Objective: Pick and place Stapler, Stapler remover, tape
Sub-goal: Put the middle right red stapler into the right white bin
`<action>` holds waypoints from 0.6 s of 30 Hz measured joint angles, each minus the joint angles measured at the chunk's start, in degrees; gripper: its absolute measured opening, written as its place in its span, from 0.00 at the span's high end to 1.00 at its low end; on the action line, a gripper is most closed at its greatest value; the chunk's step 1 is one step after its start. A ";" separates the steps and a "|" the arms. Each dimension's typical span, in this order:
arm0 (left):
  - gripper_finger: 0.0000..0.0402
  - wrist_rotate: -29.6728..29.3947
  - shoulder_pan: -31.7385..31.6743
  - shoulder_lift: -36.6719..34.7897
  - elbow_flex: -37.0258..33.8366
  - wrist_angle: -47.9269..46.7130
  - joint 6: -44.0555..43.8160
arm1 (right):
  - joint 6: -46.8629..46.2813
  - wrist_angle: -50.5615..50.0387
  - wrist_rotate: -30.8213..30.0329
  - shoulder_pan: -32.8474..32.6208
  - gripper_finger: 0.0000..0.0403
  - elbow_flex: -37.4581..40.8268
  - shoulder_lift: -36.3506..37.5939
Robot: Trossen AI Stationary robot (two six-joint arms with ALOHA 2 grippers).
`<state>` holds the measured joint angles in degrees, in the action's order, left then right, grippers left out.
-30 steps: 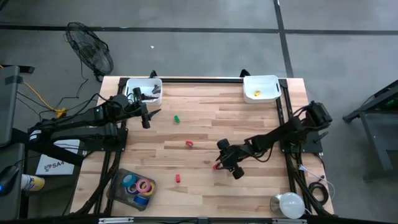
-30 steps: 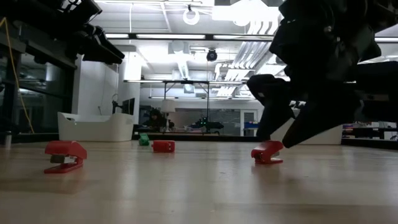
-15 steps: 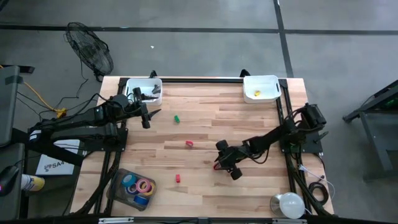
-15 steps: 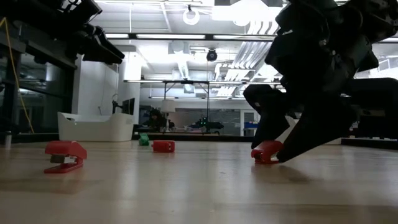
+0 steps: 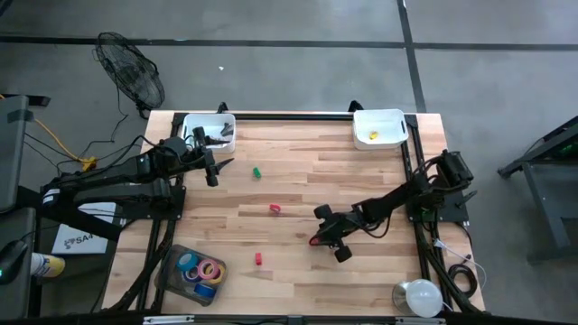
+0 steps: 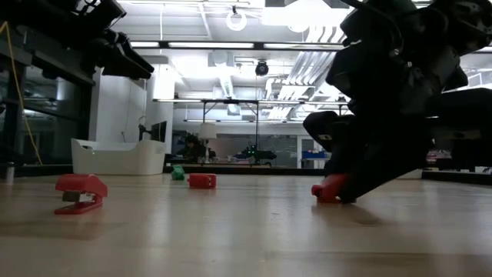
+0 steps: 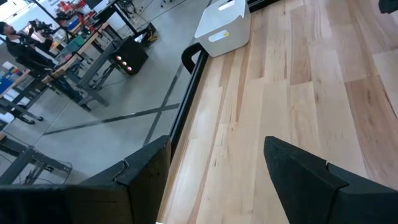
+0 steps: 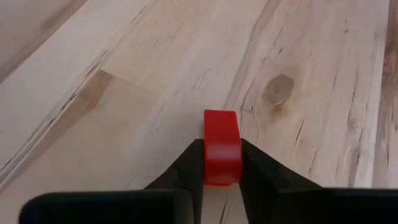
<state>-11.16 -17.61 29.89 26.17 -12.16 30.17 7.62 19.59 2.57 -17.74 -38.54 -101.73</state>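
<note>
The right gripper [image 8: 222, 177], far nearer than the open, empty left gripper [image 5: 213, 165], has its fingers pressed against both flanks of the red stapler [image 8: 221, 147], whose long axis runs straight ahead between them on the table [image 5: 361, 190].

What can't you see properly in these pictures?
- Red stapler: the right gripper's fingers press both its sides in the right wrist view; the right gripper covers part of it in the low view.
- White bin near the left gripper: contents too small, high view.
- Yellow thing in the other bin: too small to name.
- Tape rolls in the tray: overlapping.
</note>
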 joint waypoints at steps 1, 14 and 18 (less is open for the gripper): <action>0.37 0.01 0.00 0.00 0.00 0.00 0.00 | -0.09 0.02 0.10 0.00 0.83 0.00 0.00; 0.37 0.00 0.00 0.00 0.00 0.02 0.00 | -15.95 2.74 -6.09 1.39 0.84 0.00 1.65; 0.37 0.00 0.00 -0.01 0.00 0.00 -0.01 | -22.81 0.69 -10.40 3.46 0.84 0.00 4.14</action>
<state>-11.16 -17.61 29.88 26.17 -12.16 30.15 -15.19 20.29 -7.83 -14.28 -38.54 -97.59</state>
